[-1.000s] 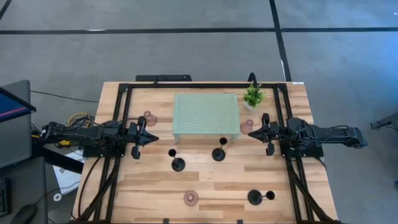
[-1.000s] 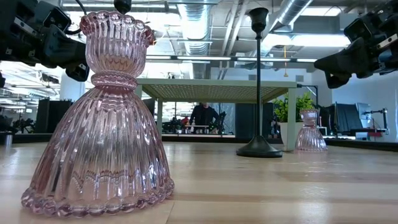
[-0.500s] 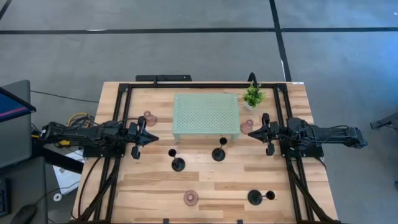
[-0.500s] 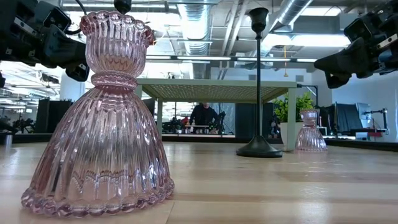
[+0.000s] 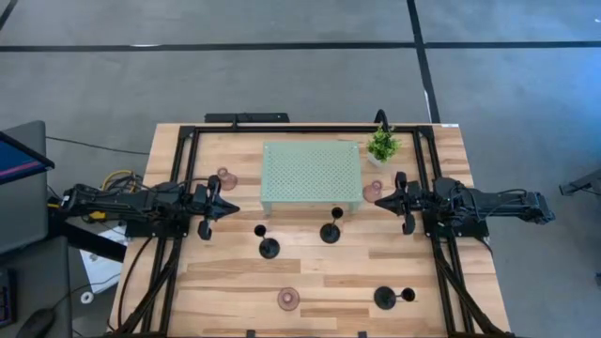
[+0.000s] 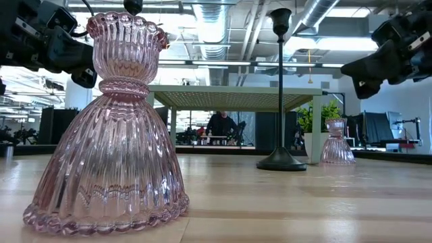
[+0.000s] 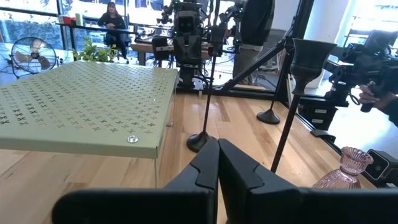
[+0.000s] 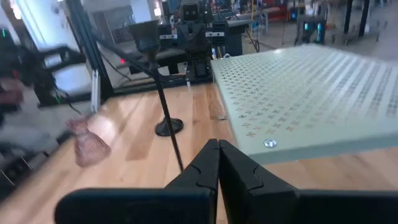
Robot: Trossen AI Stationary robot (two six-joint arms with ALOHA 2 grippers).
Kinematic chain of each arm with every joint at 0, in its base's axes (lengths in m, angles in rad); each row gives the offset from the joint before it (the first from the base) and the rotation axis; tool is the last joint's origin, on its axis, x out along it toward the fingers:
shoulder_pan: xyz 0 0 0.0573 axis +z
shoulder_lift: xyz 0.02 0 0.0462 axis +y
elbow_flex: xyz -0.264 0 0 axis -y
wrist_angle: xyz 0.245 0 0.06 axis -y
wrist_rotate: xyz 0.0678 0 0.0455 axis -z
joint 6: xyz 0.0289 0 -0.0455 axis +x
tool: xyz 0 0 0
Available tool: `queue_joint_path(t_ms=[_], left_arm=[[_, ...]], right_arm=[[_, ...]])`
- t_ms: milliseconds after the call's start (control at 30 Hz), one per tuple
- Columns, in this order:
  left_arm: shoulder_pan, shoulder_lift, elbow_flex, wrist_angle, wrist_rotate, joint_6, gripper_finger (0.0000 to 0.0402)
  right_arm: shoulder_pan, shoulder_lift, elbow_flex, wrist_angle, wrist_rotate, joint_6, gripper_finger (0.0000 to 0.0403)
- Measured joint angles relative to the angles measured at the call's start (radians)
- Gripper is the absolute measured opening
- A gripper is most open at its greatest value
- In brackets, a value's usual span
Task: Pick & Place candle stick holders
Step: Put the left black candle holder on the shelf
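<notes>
Six candle stick holders stand upright on the wooden desk, none of them held. Three are black, each a round disc base with a thin tall stem: one and another stand near each other in front of the tray, and the third is near the desk's front edge toward the right. Three are squat, ribbed, translucent pink glass: one beside the tray's left side, one at its right side, and one near the front edge.
</notes>
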Motion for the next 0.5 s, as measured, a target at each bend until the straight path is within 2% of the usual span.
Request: queue_joint_path(t_ms=[500], left_arm=[[0.0,0.0,0.0,0.012,0.0,0.0,0.0007]], right_arm=[[-0.001,0.0,0.0,0.001,0.002,0.019,0.0]])
